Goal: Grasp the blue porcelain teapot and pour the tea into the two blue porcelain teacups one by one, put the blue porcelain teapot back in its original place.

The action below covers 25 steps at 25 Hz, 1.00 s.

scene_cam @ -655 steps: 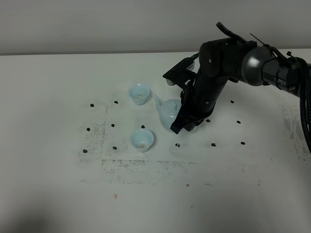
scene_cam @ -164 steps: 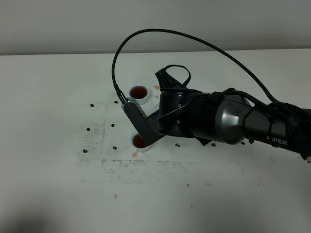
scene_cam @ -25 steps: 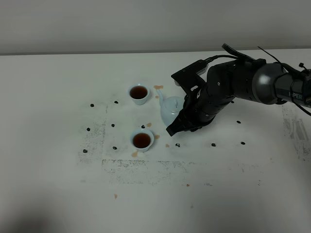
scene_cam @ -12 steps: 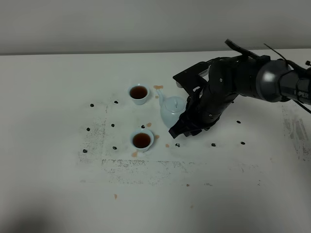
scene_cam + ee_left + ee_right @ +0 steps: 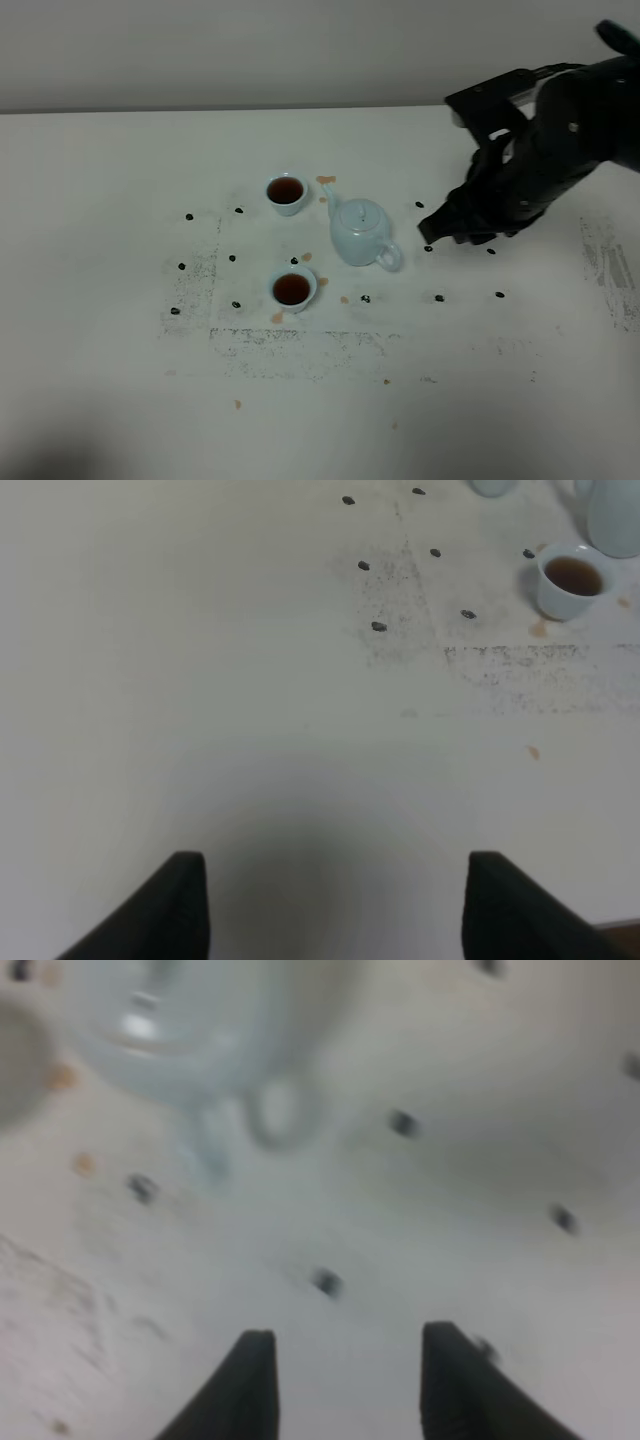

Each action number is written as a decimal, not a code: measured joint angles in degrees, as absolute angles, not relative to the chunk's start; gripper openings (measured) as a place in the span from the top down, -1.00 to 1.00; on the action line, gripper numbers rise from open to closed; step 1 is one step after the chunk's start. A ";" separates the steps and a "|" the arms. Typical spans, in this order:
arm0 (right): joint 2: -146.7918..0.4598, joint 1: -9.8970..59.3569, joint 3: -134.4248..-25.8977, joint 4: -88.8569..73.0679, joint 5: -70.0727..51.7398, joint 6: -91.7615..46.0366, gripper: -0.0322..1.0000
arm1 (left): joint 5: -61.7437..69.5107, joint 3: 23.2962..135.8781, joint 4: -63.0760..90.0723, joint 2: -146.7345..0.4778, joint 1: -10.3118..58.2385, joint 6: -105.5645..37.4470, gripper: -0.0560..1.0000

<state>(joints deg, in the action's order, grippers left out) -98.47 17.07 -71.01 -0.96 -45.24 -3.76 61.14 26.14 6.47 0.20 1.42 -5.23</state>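
Observation:
The blue porcelain teapot stands upright on the white table, spout toward the back left and loop handle toward the front right. It shows blurred in the right wrist view and at the edge of the left wrist view. The two blue porcelain teacups hold dark tea, both left of the pot, one further back and one nearer the front. The front cup also shows in the left wrist view. My right gripper is open and empty, off to the teapot's right. My left gripper is open over bare table.
Small black marks dot the table around the cups and pot. Orange tea splashes lie near the cups. The tabletop ends at a wall along the back.
My right gripper has let go of the teapot's handle and drawn away to the right and back. The teapot stays standing to the right of the cups.

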 joint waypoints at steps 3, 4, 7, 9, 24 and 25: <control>-91.01 12.81 -67.04 1.48 -46.18 -2.06 0.23 | 61.14 26.14 6.47 0.20 1.42 -5.23 -0.18; -88.22 10.97 -65.91 2.51 -46.77 -1.53 0.23 | 61.14 26.14 6.47 0.20 1.42 -5.23 -0.18; -80.19 5.03 -63.13 5.93 -50.69 -0.50 0.23 | 61.12 26.14 6.47 0.20 1.42 -5.23 -0.18; -74.42 0.87 -61.43 8.09 -54.05 -0.33 0.23 | 61.12 26.14 6.47 0.20 1.42 -5.23 -0.18; -28.39 -7.79 -40.36 1.69 -65.56 -5.48 0.24 | 61.07 26.14 6.47 0.20 1.42 -5.23 -0.18; -26.80 -7.79 -39.24 0.00 -65.77 -6.76 0.24 | 61.07 26.14 6.47 0.20 1.42 -5.23 -0.18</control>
